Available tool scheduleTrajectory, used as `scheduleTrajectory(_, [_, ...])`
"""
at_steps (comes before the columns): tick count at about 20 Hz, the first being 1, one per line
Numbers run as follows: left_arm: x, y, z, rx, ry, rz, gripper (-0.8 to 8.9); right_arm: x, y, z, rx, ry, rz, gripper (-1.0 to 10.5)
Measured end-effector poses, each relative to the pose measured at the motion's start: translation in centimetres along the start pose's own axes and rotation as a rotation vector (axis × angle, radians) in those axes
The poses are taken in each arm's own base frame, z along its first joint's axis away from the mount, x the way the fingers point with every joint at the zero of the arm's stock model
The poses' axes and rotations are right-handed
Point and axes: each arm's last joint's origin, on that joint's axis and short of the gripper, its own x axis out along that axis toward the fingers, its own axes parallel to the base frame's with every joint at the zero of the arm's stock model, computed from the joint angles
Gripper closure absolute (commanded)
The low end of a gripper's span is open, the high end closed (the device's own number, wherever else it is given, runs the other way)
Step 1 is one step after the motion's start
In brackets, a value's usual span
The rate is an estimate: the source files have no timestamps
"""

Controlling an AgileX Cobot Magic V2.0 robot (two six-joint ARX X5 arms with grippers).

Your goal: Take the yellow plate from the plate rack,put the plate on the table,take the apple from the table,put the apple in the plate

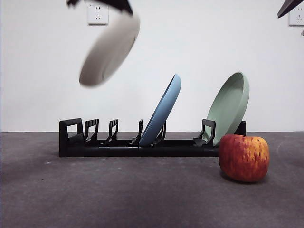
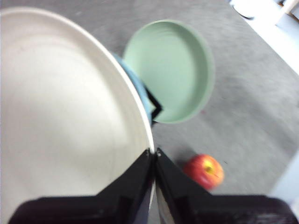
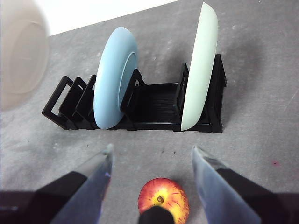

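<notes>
We work against a plain white wall point(image 1: 199, 57) with a dark grey surface point(image 1: 118, 194) below it; the plate rack point(image 1: 137, 147) serves as our landmark. On the rack a light blue plate point(image 1: 164, 111) leans in a middle slot and a sage green plate point(image 1: 230, 107) leans at the end nearest the apple point(image 1: 244, 157). The yellow plate point(image 1: 110, 47) is clear of the rack, tilted in the air above its empty end. The left gripper point(image 2: 154, 151) has its jaws closed on that plate's rim. The right gripper point(image 3: 152, 156) hangs on the near side of the rack, above the apple, jaws spread wide and empty. The apple rests on the surface just in front of the rack's green-plate end.

We judge the step in hand to be setting the plate down. We recommend carrying it away from the rack, levelling it before descent, and choosing bare surface apart from the apple.
</notes>
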Motion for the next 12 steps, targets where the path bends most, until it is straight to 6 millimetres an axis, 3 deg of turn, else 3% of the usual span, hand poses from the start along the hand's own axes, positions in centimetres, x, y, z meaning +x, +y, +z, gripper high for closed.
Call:
scheduleTrajectory(3, [-3.7, -3.3, -0.6, 0.097, 0.025, -0.002, 8.22, 0.0, 0.0, 0.0, 0.000, 0.000, 0.000, 6.6])
scheduleTrajectory(7, [-7.5, -7.2, -3.5, 0.227, 0.139, 0.119, 8.22, 0.0, 0.0, 0.0, 0.000, 0.000, 0.000, 6.6])
scheduleTrajectory(9, [-8.0, -9.2, -4.8, 0.297, 0.207, 0.130, 8.22, 0.0, 0.0, 0.0, 0.000, 0.000, 0.000, 6.6])
scheduleTrajectory(12, [-6.7, -12.3, -6.5, 0.397, 0.262, 0.144, 8.22, 0.0, 0.0, 0.0, 0.000, 0.000, 0.000, 6.6])
